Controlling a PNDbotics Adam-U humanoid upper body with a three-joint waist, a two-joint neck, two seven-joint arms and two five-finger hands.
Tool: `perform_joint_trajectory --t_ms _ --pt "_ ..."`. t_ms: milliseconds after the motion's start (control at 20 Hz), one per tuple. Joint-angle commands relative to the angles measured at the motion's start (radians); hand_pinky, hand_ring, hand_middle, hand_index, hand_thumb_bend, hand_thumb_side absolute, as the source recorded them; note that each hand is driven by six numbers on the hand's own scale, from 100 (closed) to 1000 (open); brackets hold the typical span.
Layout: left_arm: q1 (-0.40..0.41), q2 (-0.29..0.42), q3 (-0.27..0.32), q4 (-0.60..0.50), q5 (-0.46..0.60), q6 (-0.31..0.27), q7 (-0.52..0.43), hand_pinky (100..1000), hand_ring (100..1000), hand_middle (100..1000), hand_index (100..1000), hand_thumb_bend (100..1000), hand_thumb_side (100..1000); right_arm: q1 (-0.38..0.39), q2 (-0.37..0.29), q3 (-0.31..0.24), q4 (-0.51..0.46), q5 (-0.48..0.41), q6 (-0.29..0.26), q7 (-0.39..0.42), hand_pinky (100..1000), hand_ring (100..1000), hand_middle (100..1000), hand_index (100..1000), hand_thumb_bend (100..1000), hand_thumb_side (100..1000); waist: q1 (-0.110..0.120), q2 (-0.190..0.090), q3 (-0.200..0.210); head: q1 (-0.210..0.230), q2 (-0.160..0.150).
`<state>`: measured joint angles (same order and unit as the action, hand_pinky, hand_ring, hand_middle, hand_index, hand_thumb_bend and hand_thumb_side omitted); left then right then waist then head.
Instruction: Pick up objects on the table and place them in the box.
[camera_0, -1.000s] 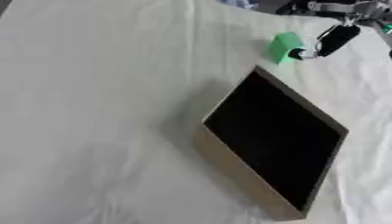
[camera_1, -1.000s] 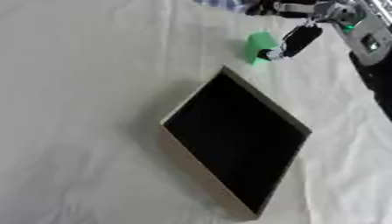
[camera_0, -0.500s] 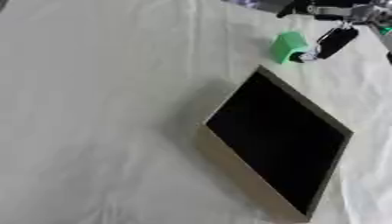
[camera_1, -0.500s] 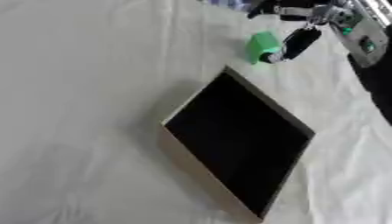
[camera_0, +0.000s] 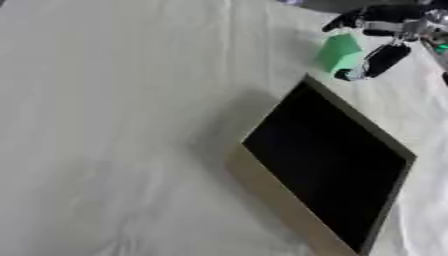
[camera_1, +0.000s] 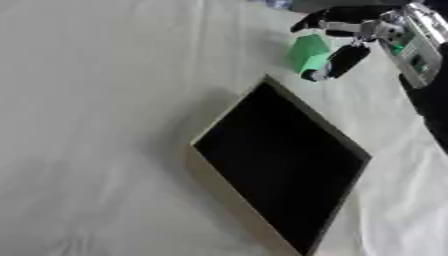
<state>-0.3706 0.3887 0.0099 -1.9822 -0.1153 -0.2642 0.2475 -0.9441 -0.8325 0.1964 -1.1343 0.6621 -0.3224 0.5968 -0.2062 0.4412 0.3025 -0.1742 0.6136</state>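
A green block stands on the white cloth just beyond the far corner of the box, a flat tan box with a black inside. My right hand comes in from the upper right. Its thumb lies against the block's right side and a dark finger is spread clear of its far side, so the block sits between them. The block's base looks level with the cloth. The box holds nothing that I can see. My left hand is out of sight.
A wrinkled white cloth covers the table, with wide bare room to the left of the box. My right forearm, with a small green light on it, runs along the upper right edge.
The right hand's finger and thumb have come down by the green block, which has not moved. The box has stayed where it was.
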Motion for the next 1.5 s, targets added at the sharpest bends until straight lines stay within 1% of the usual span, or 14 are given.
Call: perform_joint_trajectory --t_ms 50,150,300,500,550,600,850,1100,1300,1400,1500 --pt "-0.011 0.022 0.002 -0.018 -0.005 0.0 -0.001 553 678 656 785 100 672 -0.008 -0.054 -0.019 -0.026 -0.015 0.007 -0.007 922 972 941 1000 369 354 0.008 -0.02 0.0 -0.005 -0.014" --pt "-0.011 0.022 0.002 -0.018 -0.006 0.0 -0.001 551 677 655 784 100 679 -0.006 -0.055 -0.02 -0.028 -0.017 0.01 -0.006 916 967 937 1000 353 339 0.006 -0.018 0.001 -0.005 -0.014" --pt "-0.009 0.022 0.001 -0.018 -0.01 0.002 -0.003 551 676 654 784 100 682 -0.004 -0.055 -0.028 -0.018 -0.014 0.019 0.0 911 961 933 1000 336 328 0.0 -0.005 0.01 -0.01 -0.019" --pt "-0.007 0.023 0.001 -0.018 -0.013 0.004 -0.002 551 676 654 784 100 685 -0.009 -0.056 -0.044 -0.013 -0.022 0.031 -0.006 907 956 925 1000 308 319 -0.001 0.0 0.004 -0.01 -0.017" --pt "-0.008 0.023 0.0 -0.018 -0.013 0.004 -0.002 551 676 653 783 100 687 -0.01 -0.056 -0.047 -0.009 -0.021 0.035 -0.009 906 955 923 1000 291 302 -0.002 0.0 0.005 -0.01 -0.018" --pt "-0.008 0.022 0.0 -0.018 -0.013 0.005 -0.003 551 676 653 783 100 687 -0.009 -0.056 -0.05 -0.005 -0.02 0.039 -0.012 906 955 923 1000 293 311 -0.003 0.0 0.006 -0.01 -0.02" --pt "-0.011 0.022 -0.002 -0.018 -0.013 0.006 -0.006 551 675 653 783 100 689 -0.008 -0.054 -0.06 0.015 -0.013 0.049 -0.021 903 954 922 1000 281 281 -0.009 0.003 0.016 -0.018 -0.029" --pt "-0.009 0.024 -0.001 -0.018 -0.015 0.006 -0.006 550 674 652 783 100 691 -0.004 -0.053 -0.065 0.026 0.001 0.05 -0.024 903 954 922 1000 277 270 -0.014 0.011 0.025 -0.028 -0.036" --pt "-0.011 0.024 -0.004 -0.018 -0.016 0.006 -0.008 549 673 649 782 100 694 -0.006 -0.05 -0.07 0.036 0.009 0.055 -0.028 897 952 919 1000 247 235 -0.017 0.015 0.028 -0.037 -0.04" --pt "-0.009 0.024 -0.003 -0.018 -0.017 0.007 -0.009 549 673 648 781 100 695 -0.005 -0.05 -0.072 0.044 0.022 0.058 -0.025 895 951 920 1000 213 195 -0.018 0.018 0.031 -0.038 -0.042" --pt "-0.008 0.023 -0.002 -0.018 -0.017 0.008 -0.008 549 672 648 781 100 697 -0.004 -0.049 -0.075 0.051 0.031 0.059 -0.022 881 934 901 1000 150 160 -0.019 0.021 0.032 -0.038 -0.043"
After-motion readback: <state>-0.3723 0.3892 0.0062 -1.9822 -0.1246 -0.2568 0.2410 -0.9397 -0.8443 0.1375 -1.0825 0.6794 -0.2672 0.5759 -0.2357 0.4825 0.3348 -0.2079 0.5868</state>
